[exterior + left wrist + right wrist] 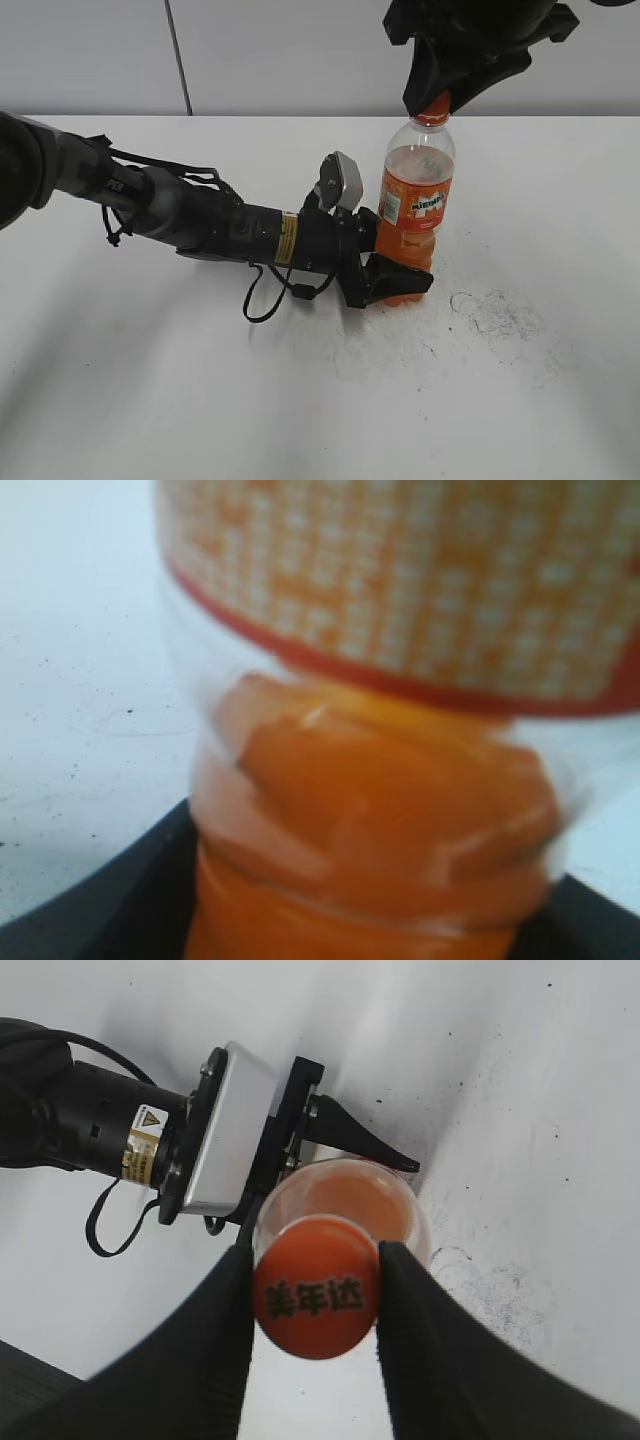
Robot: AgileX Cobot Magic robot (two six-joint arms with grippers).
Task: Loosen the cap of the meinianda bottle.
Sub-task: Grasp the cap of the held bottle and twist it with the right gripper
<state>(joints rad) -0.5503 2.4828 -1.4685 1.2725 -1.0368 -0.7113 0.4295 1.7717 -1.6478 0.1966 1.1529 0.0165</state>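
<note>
The meinianda bottle [416,205] stands upright on the white table, orange drink inside, orange label with a green-white logo. My left gripper [395,280] is shut on the bottle's lower body; the left wrist view is filled by the blurred bottle [380,810] between the black fingers. My right gripper [436,100] comes down from above and is shut on the cap [316,1298], whose orange top with dark print shows between the two black fingers in the right wrist view. In the exterior view only a sliver of the cap [433,116] shows under the fingers.
The white table [300,400] has a patch of dark scuff marks [495,310] to the right of the bottle. The left arm [180,215] lies low across the table's left half with a loose black cable [262,300].
</note>
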